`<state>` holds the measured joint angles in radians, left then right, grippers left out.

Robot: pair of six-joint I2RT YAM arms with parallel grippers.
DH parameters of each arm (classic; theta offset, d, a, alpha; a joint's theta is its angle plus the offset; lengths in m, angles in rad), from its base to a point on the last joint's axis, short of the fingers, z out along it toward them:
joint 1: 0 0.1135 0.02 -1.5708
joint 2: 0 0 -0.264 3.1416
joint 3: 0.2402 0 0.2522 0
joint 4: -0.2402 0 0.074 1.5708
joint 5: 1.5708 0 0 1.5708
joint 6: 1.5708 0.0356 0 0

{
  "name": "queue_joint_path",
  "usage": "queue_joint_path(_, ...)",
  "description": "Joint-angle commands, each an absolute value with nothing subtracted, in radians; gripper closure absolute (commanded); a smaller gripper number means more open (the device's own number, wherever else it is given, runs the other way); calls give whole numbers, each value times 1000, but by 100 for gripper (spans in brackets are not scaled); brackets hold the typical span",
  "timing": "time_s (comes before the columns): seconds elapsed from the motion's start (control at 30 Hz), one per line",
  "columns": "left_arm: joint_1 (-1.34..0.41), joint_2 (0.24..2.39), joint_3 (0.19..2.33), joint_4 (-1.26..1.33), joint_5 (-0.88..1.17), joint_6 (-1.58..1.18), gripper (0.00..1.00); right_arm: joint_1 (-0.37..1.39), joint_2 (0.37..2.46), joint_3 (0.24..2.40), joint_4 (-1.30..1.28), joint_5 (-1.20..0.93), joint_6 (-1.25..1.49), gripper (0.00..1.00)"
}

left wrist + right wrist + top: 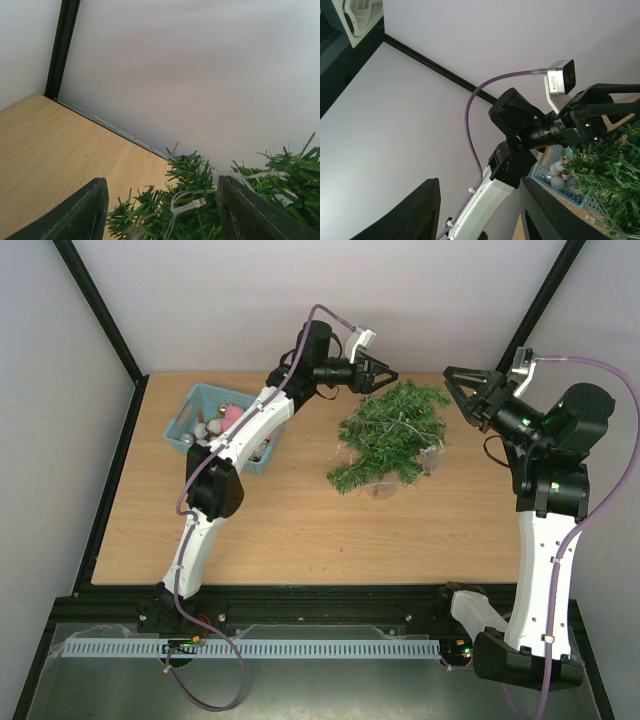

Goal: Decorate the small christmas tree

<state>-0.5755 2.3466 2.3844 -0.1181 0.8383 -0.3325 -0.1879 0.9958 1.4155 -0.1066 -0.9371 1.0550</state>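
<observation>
Ornaments are kept in the teal plastic basket (182, 410), behind the left fingers (375, 373), which are spread wide and empty at the small bushy green christmas tree (392, 430). Past it, the right fingers (466, 382) are parted, holding nothing. The task is judged to be between hangings, so a fresh ornament must be fetched. No hung ornament can be made out among the needles.

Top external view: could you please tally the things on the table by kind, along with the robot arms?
small christmas tree: 1
teal basket: 1 (the ornaments inside are too heaped to count)
robot arms: 2 (left arm, right arm)
Total: 4
</observation>
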Motion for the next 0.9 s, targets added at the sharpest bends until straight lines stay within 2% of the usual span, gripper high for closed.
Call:
queue_joint_path(0.0,-549,2313,2398,-126,828,-298,37,-200,992,1397,-80,-957,1045,55)
queue_joint_path(0.23,-471,2248,2330,-34,774,-370,27,-212,988,1378,-77,-959,1043,55)
queue_joint_path(0.5,-408,2123,2254,-127,660,-385,26,-216,941,1359,-151,-988,1006,53)
queue_joint_path(0.7,-300,1786,1854,-188,540,-421,26,-157,877,1319,-276,-965,915,51)
queue_joint_path(0.87,-198,1504,1512,-168,533,-484,25,-65,814,1240,-384,-989,833,49)
